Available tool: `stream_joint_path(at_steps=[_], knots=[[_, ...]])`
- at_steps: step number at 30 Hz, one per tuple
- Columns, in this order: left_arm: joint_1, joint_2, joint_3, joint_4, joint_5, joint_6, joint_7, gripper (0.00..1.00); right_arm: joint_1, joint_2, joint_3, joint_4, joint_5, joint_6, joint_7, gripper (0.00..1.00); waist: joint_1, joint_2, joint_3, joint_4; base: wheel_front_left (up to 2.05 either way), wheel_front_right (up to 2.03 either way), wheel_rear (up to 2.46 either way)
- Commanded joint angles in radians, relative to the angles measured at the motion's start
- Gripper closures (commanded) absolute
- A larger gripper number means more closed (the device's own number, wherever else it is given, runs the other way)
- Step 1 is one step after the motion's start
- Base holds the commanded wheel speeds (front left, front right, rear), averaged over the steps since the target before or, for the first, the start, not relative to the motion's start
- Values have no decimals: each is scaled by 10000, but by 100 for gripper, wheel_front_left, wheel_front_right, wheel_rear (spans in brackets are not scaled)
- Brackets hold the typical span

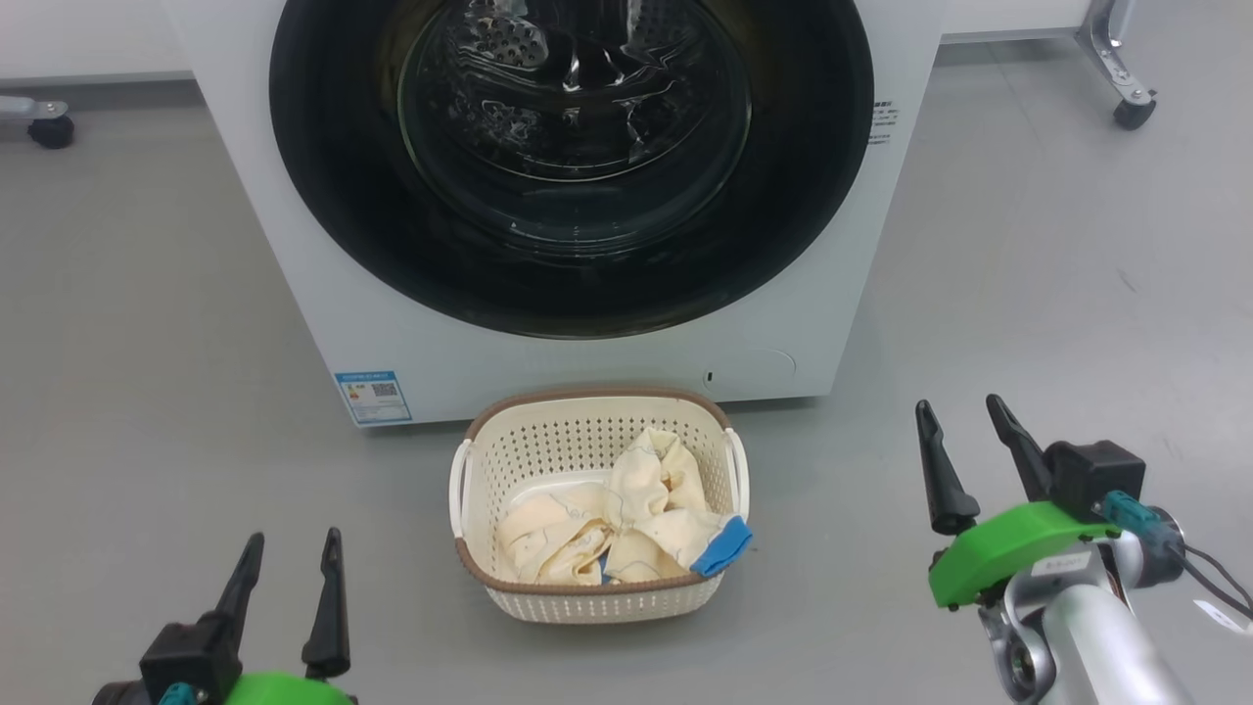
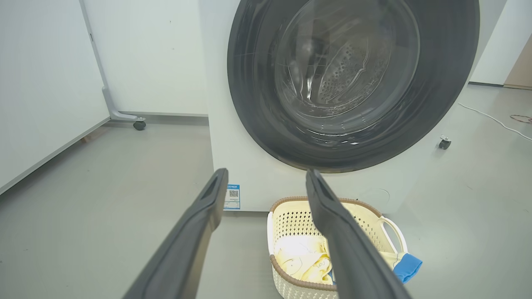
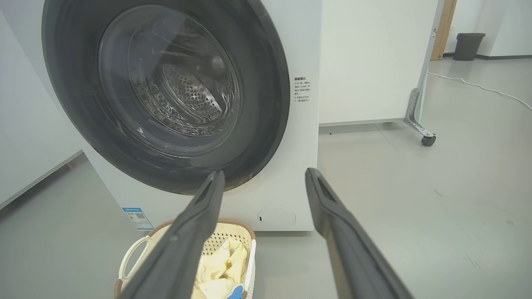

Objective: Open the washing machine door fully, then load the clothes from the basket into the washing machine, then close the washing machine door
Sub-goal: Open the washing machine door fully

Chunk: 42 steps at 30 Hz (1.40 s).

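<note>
Washing machine (image 1: 587,362): white front-loader, standing on the grey floor (image 1: 147,343) and facing the robot; a small blue label (image 1: 372,396) is showing at its lower left corner in the head view.
Washing machine door (image 1: 323,196): lying shut against the machine's front; the perforated drum is showing through the glass bowl.
Basket (image 1: 597,397): sitting on the floor just in front of the machine, below the door, between the two grippers in the head view.
Clothes (image 1: 636,509): lying crumpled inside the basket, mostly toward its right and near sides; a blue trim patch (image 1: 722,546) is hanging over the rim at the near right corner.
Left gripper (image 1: 296,535): hovering at the lower left of the head view, apart from the basket; fingers standing spread wide, gripping nothing.
Right gripper (image 1: 957,400): hovering at the lower right, well apart from the basket; fingers standing wide apart, nothing between them.
Caster (image 1: 51,130): resting on the floor, left of the machine.
</note>
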State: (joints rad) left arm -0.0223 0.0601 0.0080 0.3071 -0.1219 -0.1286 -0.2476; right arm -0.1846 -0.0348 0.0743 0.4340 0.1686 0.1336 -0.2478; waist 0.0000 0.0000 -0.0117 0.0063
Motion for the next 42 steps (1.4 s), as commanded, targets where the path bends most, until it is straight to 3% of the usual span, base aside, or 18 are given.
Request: stream_joint_path(at_steps=[1,14,42], knots=[[-471,73,363,-206,4,-3,-141,0,-606,-154,248,-249,21,-29,-139,0,0,0,-4,-6,0,0,0],[-480,205,36,-232,-220,-17,-141,0,-593,-154,258,-230,20,-29,-139,0,0,0,-11,34,42,42,-85],[-551,274,-19,-378,-453,-20,-141,0,-622,-154,306,-130,69,-29,-139,0,0,0,77,-13,121,121,-242]])
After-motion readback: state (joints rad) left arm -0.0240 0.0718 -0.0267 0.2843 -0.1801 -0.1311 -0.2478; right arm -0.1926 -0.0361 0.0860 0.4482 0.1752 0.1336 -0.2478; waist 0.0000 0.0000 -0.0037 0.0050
